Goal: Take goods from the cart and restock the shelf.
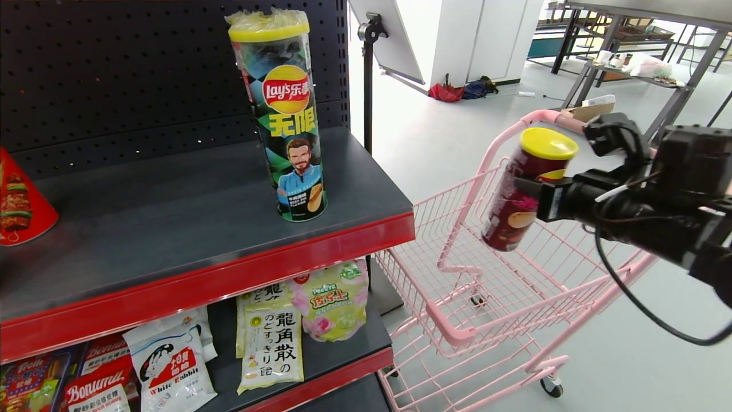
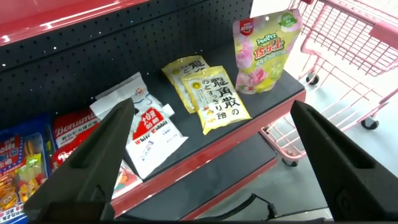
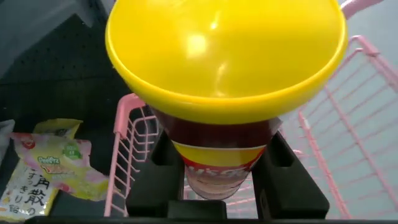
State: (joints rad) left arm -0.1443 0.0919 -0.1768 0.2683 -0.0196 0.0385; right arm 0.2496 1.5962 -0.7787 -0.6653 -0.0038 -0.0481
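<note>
Spanning the head view's left, the shelf has a dark top board with a red front lip. A lower board beneath it carries snack bags. The pink cart stands just beside the shelf's right end.

The right hand is clamped on a maroon chip can just below its yellow lid. The can is tilted, base pointing down toward the shelf side. It hangs over the cart basket, apart from the shelf. A green chip can stands upright on the top board near its right end.

The left hand is spread wide and holds nothing. It faces the lower board's yellow bags.

Step judged: carry the maroon can across and stand it on the top board. To do it well:
- lift the base above the red lip
- level the can to upright before lowering
- aim for bare board beside the green can, not touching it
- release only once the base sits flat

Hard to tell:
- a red pack is cut off at the top board's left edge
- the arm hides part of the cart basket
- the right wrist view's lid blocks the can's base
</note>
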